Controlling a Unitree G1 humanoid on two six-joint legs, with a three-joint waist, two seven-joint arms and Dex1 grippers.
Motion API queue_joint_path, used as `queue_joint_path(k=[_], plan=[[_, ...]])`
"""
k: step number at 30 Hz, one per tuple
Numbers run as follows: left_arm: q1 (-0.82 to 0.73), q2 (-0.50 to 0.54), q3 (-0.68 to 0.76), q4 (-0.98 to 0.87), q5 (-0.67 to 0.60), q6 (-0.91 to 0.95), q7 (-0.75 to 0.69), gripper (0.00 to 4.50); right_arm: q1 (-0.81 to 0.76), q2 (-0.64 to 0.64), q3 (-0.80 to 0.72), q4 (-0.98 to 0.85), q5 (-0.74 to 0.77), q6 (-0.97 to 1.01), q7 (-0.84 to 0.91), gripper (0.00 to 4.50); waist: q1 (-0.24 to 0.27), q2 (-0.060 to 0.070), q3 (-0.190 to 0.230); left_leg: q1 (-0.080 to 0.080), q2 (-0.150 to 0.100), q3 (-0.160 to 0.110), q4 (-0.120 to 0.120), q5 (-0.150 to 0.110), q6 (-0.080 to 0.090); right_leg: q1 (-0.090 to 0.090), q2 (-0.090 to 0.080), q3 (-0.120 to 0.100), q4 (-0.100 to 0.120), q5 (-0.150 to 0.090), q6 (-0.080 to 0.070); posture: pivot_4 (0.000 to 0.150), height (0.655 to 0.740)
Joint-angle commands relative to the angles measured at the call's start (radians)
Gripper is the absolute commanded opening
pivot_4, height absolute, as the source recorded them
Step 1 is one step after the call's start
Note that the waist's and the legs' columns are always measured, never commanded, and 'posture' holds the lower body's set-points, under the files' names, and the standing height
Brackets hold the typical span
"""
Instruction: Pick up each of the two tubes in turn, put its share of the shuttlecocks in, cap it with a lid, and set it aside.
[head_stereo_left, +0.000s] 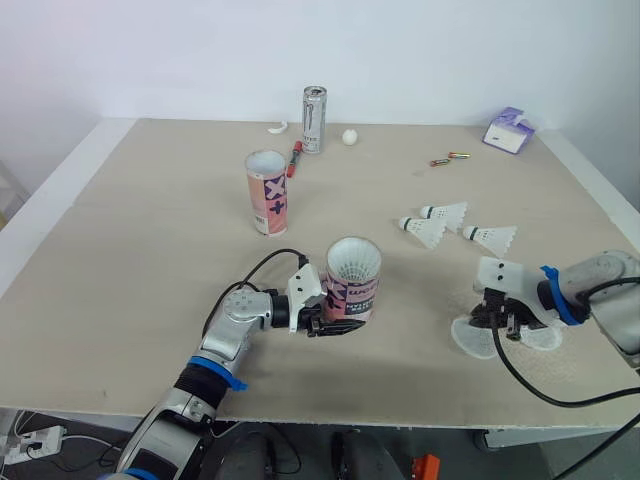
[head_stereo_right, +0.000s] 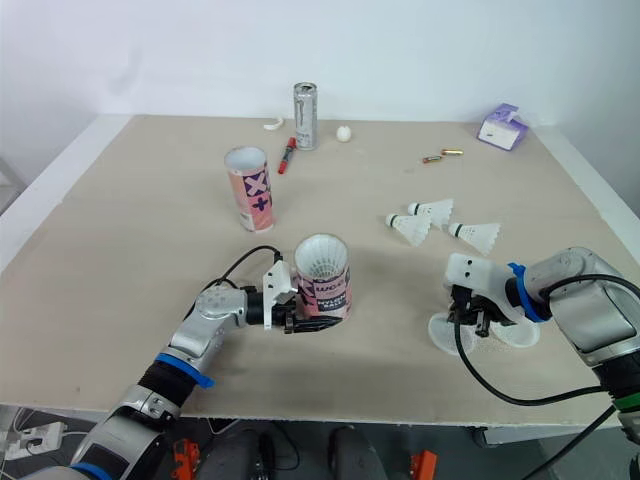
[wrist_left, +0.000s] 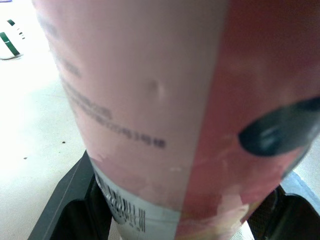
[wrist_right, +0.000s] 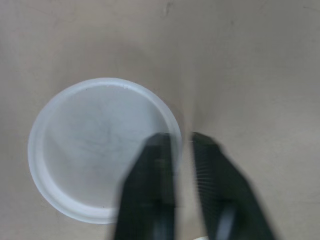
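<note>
The left gripper (head_stereo_left: 338, 326) has its fingers (wrist_left: 70, 202) clamped on the lower part of a pink tube (head_stereo_left: 352, 288), one finger on each side. The tube stands upright near the front middle of the bench (head_stereo_left: 150, 270), with white shuttlecock feathers (head_stereo_left: 353, 262) showing in its open mouth. The second tube (head_stereo_left: 267, 192) stands upright and uncapped farther back and to the left, well apart from both arms.

At the front right, the right gripper (wrist_right: 182, 141) points down at a clear lid (wrist_right: 95, 145) lying flat on the bench. Its fingers are a narrow gap apart and sit astride the lid's rim, one over the inside and one just outside (whether they touch the rim cannot be told). Another lid (head_stereo_left: 546, 338) lies just beside it.

Three loose shuttlecocks (head_stereo_left: 424, 230) lie close together behind the lids. A can (head_stereo_left: 314, 120), a red marker (head_stereo_left: 295, 158) and a purple tissue pack (head_stereo_left: 510, 130) sit along the back
</note>
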Motion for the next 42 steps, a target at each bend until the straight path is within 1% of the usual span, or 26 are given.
queue_joint_path(k=[1, 8, 14, 18, 22, 26, 30, 36, 42], plan=[[0.017, 0.015, -0.032, 0.031, 0.033, 0.006, -0.009, 2.99, 0.013, -0.008, -0.019, -0.034, -0.001, -0.003, 0.011, 0.09, 0.0, 0.0, 0.0, 0.0, 0.0, 0.0, 0.0, 0.0, 0.0, 0.001, 0.0, 0.0, 0.0, 0.0, 0.0, 0.15, 0.74], [0.009, 0.018, -0.035, 0.051, 0.037, 0.004, -0.012, 2.99, 0.039, -0.012, -0.056, -0.084, 0.026, -0.046, 0.026, 0.09, 0.0, 0.0, 0.0, 0.004, 0.0, 0.0, 0.0, 0.0, 0.0, 0.003, 0.0, 0.0, 0.0, -0.002, -0.002, 0.15, 0.74], [-0.004, 0.021, -0.043, 0.072, 0.046, 0.012, -0.01, 2.99, -0.029, -0.017, -0.126, -0.159, 0.119, -0.05, 0.086, 0.09, 0.0, 0.0, 0.0, 0.006, 0.001, 0.001, 0.0, 0.0, 0.0, 0.004, 0.0, 0.0, 0.0, -0.003, -0.001, 0.15, 0.74], [-0.012, 0.022, -0.052, 0.088, 0.053, 0.014, -0.01, 2.99, -0.193, -0.026, -0.164, -0.17, 0.186, -0.077, 0.159, 0.09, 0.0, 0.0, 0.0, 0.007, 0.001, 0.002, 0.0, 0.0, 0.0, 0.004, 0.0, 0.0, 0.0, -0.003, -0.001, 0.15, 0.74], [-0.017, 0.025, -0.057, 0.098, 0.056, 0.012, -0.013, 2.99, -0.367, -0.015, -0.14, -0.174, 0.209, -0.088, 0.218, 0.09, 0.0, 0.0, 0.0, 0.007, 0.001, 0.002, 0.0, 0.0, 0.0, 0.004, 0.0, 0.0, 0.0, -0.003, -0.002, 0.15, 0.74], [-0.023, 0.026, -0.061, 0.113, 0.058, 0.009, -0.011, 2.99, -0.575, 0.066, -0.08, -0.194, 0.229, -0.063, 0.251, 0.09, 0.0, 0.0, 0.0, 0.007, 0.002, 0.003, -0.002, 0.0, 0.0, 0.003, -0.001, 0.0, 0.0, -0.003, -0.004, 0.15, 0.74], [-0.026, 0.027, -0.07, 0.122, 0.064, 0.011, -0.011, 2.99, -0.703, 0.175, -0.005, -0.198, 0.215, -0.058, 0.253, 0.09, -0.001, 0.001, -0.001, 0.007, 0.002, 0.003, -0.002, 0.0, 0.0, 0.003, -0.001, -0.001, 0.0, -0.003, -0.005, 0.15, 0.74], [-0.032, 0.025, -0.076, 0.133, 0.067, 0.012, -0.009, 2.99, -0.762, 0.282, 0.086, -0.145, 0.163, -0.12, 0.267, 0.09, 0.0, 0.0, -0.001, 0.006, 0.001, 0.004, -0.002, 0.0, 0.0, 0.003, -0.005, -0.003, 0.0, 0.0, -0.01, 0.15, 0.74], [-0.029, 0.027, -0.076, 0.124, 0.063, 0.035, -0.005, 2.99, -0.763, 0.334, 0.144, -0.076, 0.094, -0.215, 0.278, 0.09, 0.0, 0.0, -0.001, 0.006, 0.001, 0.004, -0.002, 0.0, 0.0, 0.003, -0.005, -0.004, 0.0, 0.0, -0.01, 0.15, 0.74]])
